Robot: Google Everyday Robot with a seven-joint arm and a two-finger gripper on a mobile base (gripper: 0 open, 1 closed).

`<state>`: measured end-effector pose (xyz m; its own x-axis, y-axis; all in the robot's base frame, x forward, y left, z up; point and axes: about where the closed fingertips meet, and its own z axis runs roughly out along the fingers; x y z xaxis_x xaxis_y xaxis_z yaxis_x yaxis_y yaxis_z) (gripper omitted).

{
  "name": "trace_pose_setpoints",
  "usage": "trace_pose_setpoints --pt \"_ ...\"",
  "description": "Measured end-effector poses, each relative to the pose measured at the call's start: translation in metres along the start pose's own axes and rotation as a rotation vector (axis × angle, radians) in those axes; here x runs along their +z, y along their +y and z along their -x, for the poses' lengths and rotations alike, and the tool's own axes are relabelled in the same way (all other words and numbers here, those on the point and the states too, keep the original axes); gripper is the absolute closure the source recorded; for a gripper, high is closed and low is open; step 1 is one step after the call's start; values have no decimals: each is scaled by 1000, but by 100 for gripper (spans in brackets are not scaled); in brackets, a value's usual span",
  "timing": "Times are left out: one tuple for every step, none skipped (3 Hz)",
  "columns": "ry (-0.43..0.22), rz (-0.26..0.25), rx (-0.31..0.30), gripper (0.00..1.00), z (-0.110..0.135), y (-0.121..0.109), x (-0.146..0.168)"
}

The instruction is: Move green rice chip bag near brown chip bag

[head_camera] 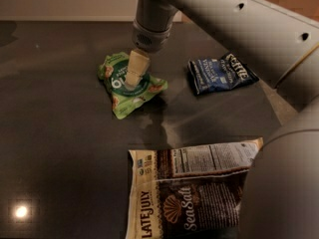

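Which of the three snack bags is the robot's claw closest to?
The green rice chip bag: the gripper is at its middle, while the dark blue bag and brown chip bag lie apart.

Prob. a kitchen or break-room counter w/ a robot at work: dark glossy stone-like countertop [60,148] w/ a bright light spot [21,211] reflected bottom left, pale wall [65,1] behind. Snack packs on it: bright-green crinkled rice chip bag [122,106], small dark blue chip bag [219,73], big brown-and-cream chip bag [194,193]. Grey robot arm [239,29], gripper [132,81] down at the green bag's middle.
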<state>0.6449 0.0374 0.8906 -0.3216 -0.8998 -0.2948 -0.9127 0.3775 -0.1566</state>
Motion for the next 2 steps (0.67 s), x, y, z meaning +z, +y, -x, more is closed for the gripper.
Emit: trace_pose_setpoints --pt "5 32 16 0 8 1 14" --pt "-2 76 21 0 15 8 24"
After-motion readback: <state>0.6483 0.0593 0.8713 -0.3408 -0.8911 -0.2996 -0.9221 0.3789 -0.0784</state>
